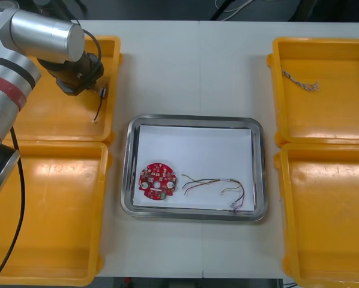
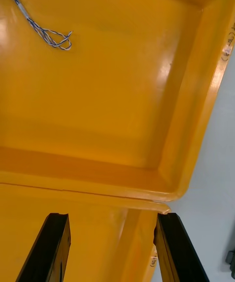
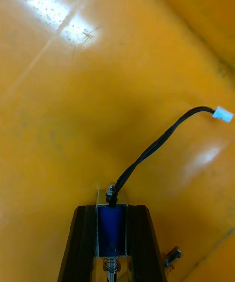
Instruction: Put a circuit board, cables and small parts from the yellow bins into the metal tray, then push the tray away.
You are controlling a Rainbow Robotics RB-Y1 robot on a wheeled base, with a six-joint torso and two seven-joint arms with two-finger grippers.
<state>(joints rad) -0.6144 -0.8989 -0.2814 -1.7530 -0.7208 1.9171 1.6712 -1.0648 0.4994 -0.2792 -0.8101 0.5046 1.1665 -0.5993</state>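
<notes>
Holding a small metal part [image 3: 111, 230] in left tool [image 3: 112, 208], clenched on it.
Lower centre: metal tray [image 1: 194, 120] w/ red circuit board [image 1: 157, 181] & red and yellow cables [image 1: 218, 185]. Upper left: part's black cable [image 3: 156, 147] hangs over yellow bin [image 1: 53, 120]. Right tool [image 2: 112, 216] released above right bins [image 2: 98, 184]; twisted blue and white cable [image 1: 299, 80] in upper-right one.

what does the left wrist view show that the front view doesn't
Left wrist: a blue small metal part clamped in the left claw, a white plug ending its black cable. Front: the metal tray holding a circuit board and red and yellow cable; a twisted blue and white cable in the far right bin. Both: that claw over the far left bin, cable dangling.
</notes>
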